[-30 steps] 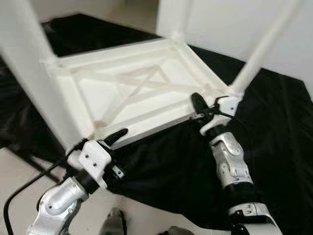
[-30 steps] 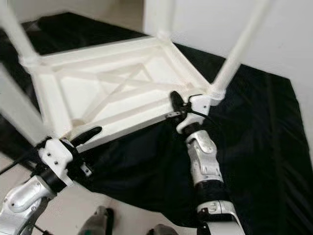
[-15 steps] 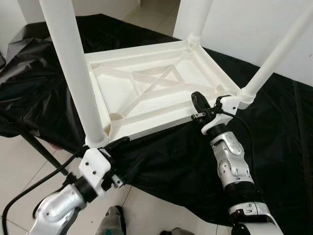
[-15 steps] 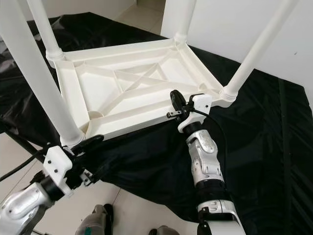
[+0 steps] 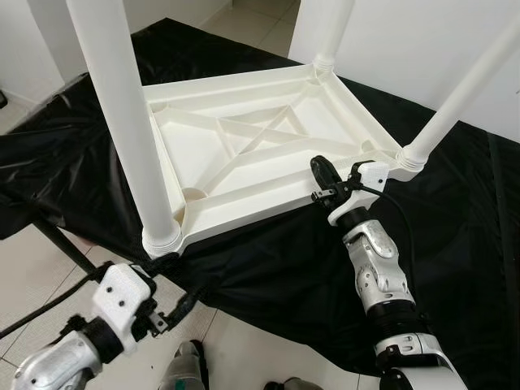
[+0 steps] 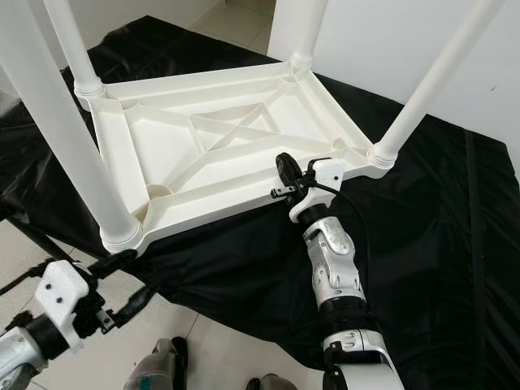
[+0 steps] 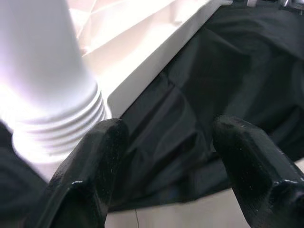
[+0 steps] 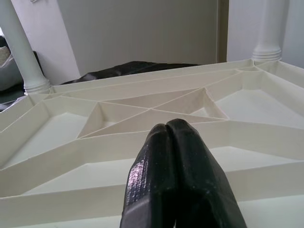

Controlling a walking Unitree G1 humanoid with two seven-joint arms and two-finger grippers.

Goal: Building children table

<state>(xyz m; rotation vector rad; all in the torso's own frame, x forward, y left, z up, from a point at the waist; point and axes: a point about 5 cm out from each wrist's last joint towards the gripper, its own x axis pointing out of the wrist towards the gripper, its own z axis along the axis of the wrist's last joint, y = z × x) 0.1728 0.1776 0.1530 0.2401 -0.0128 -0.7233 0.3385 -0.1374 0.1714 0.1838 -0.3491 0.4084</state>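
"Where is the little white table point(image 5: 252, 154) now?"

"It lies upside down on the black sheet point(image 5: 455, 244), with its four legs pointing up. The sheet is spread over a work table on the tiled floor point(image 5: 32, 276)."

"What is the right end effector point(image 5: 323, 172) doing?"

"It sits at the near edge of the table's frame, close to the corner leg point(image 5: 467, 89). Its two black fingers point(image 8: 173, 175) are pressed together, and they hold nothing."

"And the left end effector point(image 7: 166, 156)?"

"It is low down, by the near corner, just beside the ribbed foot of the thick leg point(image 5: 122, 122). Its fingers point(image 7: 90, 166) are spread wide apart, and nothing is between them. One finger is very near the leg's base, but I can't tell if it touches."

"So is the table done?"

"All four legs look to be in. I think it needs to be flipped over next."

"What could go wrong?"

"The sheet looks slippery, so the table could slide away when it gets pushed. A leg that is not screwed in tight could wobble or pop out. And the left end effector could snag a fold of the sheet and drag it along."
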